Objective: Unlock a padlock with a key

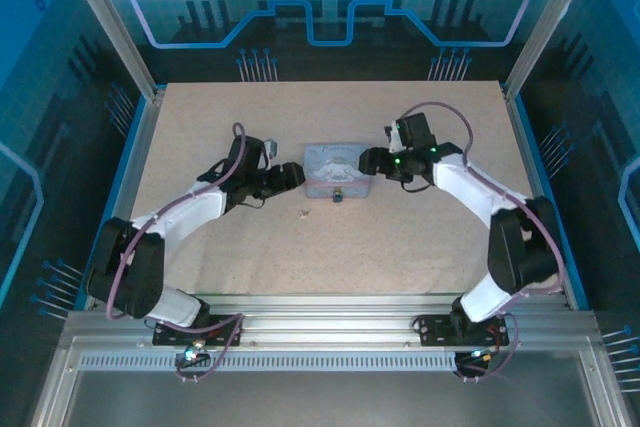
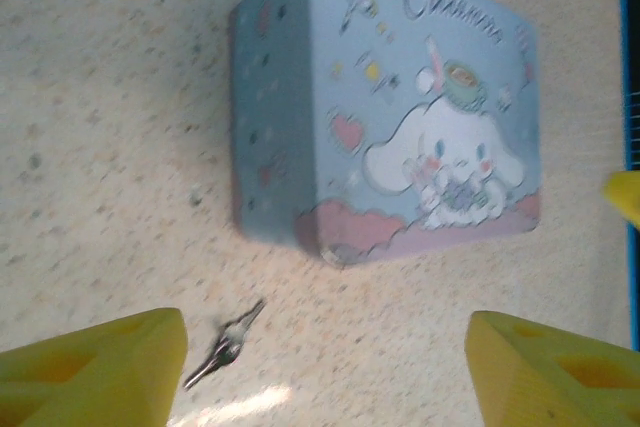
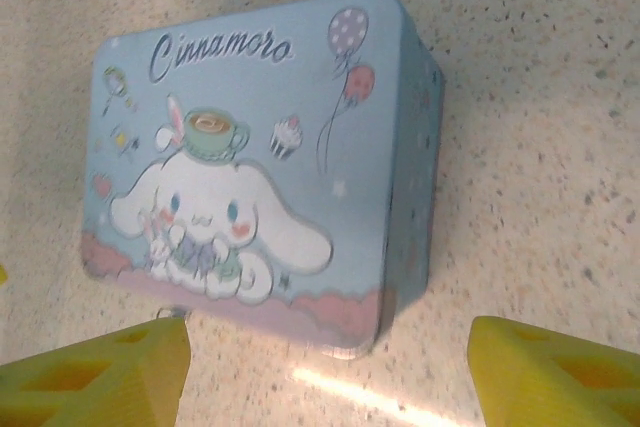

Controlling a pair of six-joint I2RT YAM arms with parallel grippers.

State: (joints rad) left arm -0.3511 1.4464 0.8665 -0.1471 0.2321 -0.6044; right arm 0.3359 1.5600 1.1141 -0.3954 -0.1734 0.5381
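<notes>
The pale blue cartoon tin (image 1: 338, 167) lies flat at mid-table, and the small dark padlock (image 1: 337, 196) hangs at the middle of its near edge. The thin silvery key (image 1: 303, 212) lies on the table left of the padlock. In the left wrist view the key (image 2: 225, 344) rests just inside the left yellow finger (image 2: 100, 372), below the tin (image 2: 400, 107). My left gripper (image 2: 325, 377) is open above it, holding nothing. My right gripper (image 3: 325, 377) is open over the tin's (image 3: 260, 147) right corner. A small metal ring, probably the padlock's shackle (image 3: 172, 313), peeks out beside its left finger.
The speckled beige tabletop (image 1: 330, 267) is bordered by blue rails and metal frame posts. Both arms reach in toward the tin from either side, with my left gripper (image 1: 295, 175) and right gripper (image 1: 368, 160) close to its short ends.
</notes>
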